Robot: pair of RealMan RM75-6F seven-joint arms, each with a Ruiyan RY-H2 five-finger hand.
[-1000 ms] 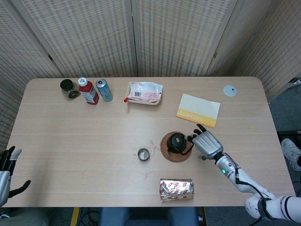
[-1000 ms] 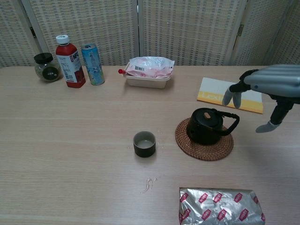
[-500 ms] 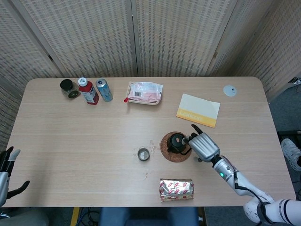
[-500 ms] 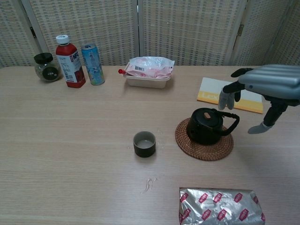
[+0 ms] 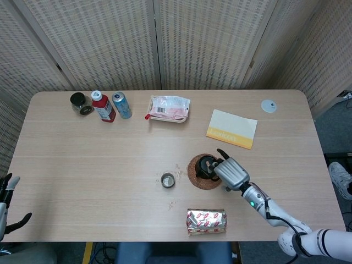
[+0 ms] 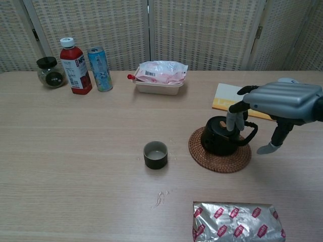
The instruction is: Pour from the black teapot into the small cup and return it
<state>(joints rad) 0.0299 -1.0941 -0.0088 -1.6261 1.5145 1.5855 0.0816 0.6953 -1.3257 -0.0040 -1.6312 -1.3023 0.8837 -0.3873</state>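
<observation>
The right hand (image 6: 282,101) is seen just above the black teapot (image 6: 220,136), on the handle side. Its fingers (image 6: 233,120) are close together and point down over the handle, and the thumb (image 6: 266,148) hangs lower, off to the far side of the pot. Nothing is held in it. It cannot be told whether the fingertips are touching the handle or are just above it.

The black teapot is set upright on a round woven mat (image 6: 220,152), right under the right hand. The small cup (image 6: 155,155) is placed on the tabletop (image 6: 75,166) further out past the fingertips, on the other side of the teapot from the hand, and it is not touched by anything. A shiny silver packet with red marks (image 6: 237,222) is found near the hand, toward the front edge of the tabletop. A yellow and white booklet (image 5: 231,128) is laid just behind the hand.

Well away from the right hand, along the back edge, a red bottle (image 6: 75,73), a blue can (image 6: 100,69), a dark jar (image 6: 49,72) and a wrapped food tray (image 6: 159,76) are lined up.

The left hand (image 5: 7,198) is seen only in the head view, at the near corner of the tabletop, far from everything. It is held open with nothing in it.
</observation>
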